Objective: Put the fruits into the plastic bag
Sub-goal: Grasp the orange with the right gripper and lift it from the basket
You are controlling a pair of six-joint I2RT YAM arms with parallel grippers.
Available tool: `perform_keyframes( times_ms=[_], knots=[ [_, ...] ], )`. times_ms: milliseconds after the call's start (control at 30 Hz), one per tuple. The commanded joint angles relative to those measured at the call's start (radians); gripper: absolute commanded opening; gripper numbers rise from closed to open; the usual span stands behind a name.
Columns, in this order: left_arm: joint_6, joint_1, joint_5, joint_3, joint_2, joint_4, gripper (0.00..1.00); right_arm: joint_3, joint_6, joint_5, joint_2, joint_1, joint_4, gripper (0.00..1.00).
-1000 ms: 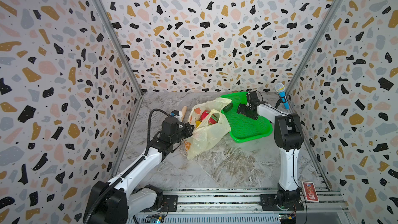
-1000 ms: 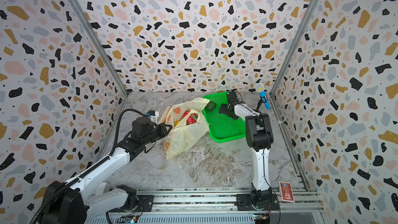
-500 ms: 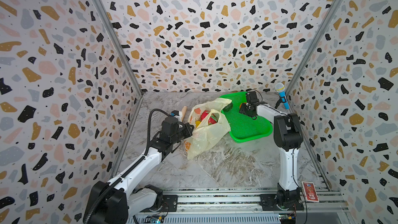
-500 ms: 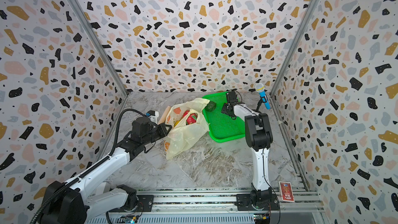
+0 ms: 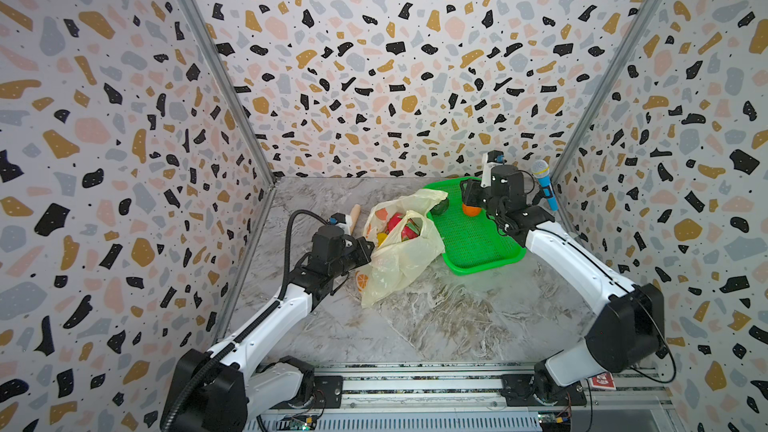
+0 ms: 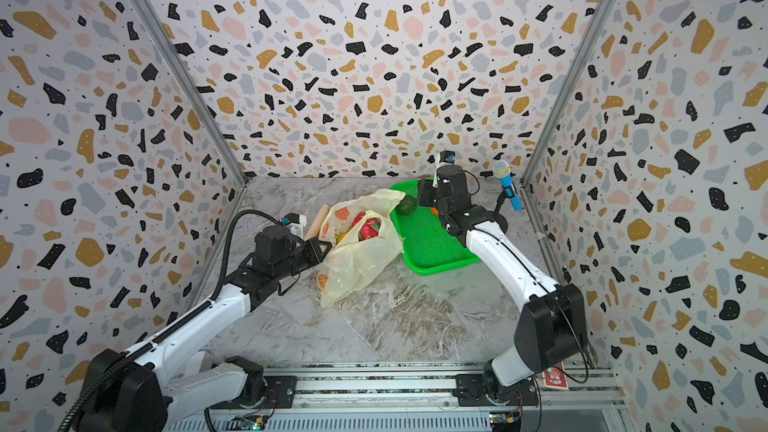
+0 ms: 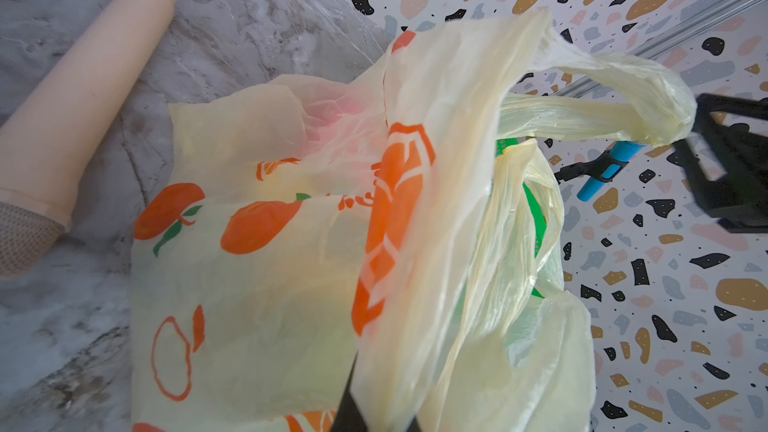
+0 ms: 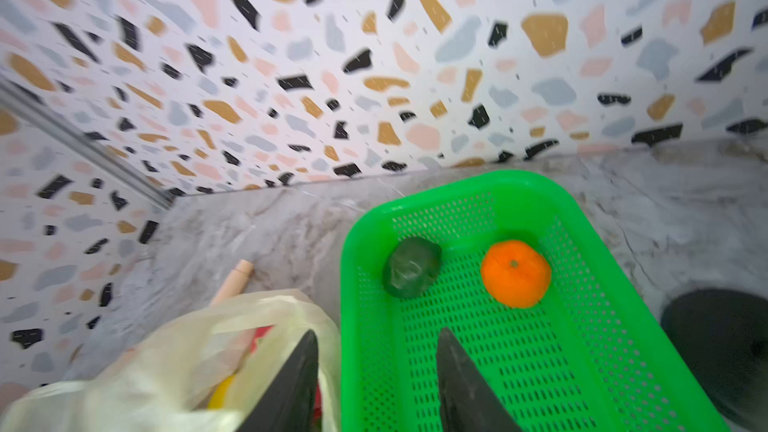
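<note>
Both top views hang high at the front, looking down and toward the back wall (image 5: 374, 76). They are far enough off that the whole tabletop (image 5: 415, 326) fits in the lower half of the frame. They share nearly everything, with the plastic bag (image 5: 399, 259) near the centre and the green basket (image 6: 436, 238) just right of it. My left wrist camera sits close against the bag, which fills most of its picture, with the beige stick (image 7: 83, 93) and blue microphone (image 7: 611, 164) beyond. My right wrist camera looks past my right gripper (image 8: 379, 332), over the basket and toward the wall. Both wrist views share the bag and stick.
</note>
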State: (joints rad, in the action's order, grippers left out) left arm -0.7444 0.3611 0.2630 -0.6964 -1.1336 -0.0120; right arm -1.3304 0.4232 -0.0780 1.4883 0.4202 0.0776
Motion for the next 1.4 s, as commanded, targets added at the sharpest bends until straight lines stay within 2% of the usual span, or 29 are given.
perform_keyframes(
  times_ms=[0,167,267,367,600,767,867,1067,1367],
  knots=[
    [0.008,-0.005,0.002,0.001,0.008,-0.02,0.0,0.024,-0.041,-0.021,0.021,-0.02,0.01,0.52],
    [0.008,-0.004,0.004,0.001,0.015,-0.012,0.0,-0.088,0.016,0.065,0.173,-0.092,0.101,0.69],
    [0.007,-0.004,0.002,0.01,0.018,-0.017,0.0,-0.19,0.055,0.108,0.307,-0.127,0.165,0.83],
    [0.006,-0.005,-0.001,0.018,0.016,-0.028,0.0,-0.319,0.065,0.106,0.453,-0.146,0.231,0.89],
    [0.007,-0.004,-0.001,0.023,0.021,-0.04,0.0,-0.64,0.007,-0.035,0.748,-0.156,0.372,0.9],
    [0.023,-0.006,-0.013,0.04,0.038,-0.041,0.0,-0.752,-0.029,-0.071,0.871,-0.153,0.448,0.89],
    [0.024,-0.006,-0.018,0.05,0.042,-0.049,0.0,-0.729,-0.028,-0.086,0.89,-0.153,0.471,0.89],
    [0.007,-0.006,-0.018,0.054,0.032,-0.072,0.0,-0.593,-0.033,-0.085,0.852,-0.159,0.392,0.86],
    [0.03,-0.006,-0.02,0.018,0.011,-0.036,0.0,-0.593,-0.051,-0.048,0.856,-0.175,0.309,0.79]
  ],
)
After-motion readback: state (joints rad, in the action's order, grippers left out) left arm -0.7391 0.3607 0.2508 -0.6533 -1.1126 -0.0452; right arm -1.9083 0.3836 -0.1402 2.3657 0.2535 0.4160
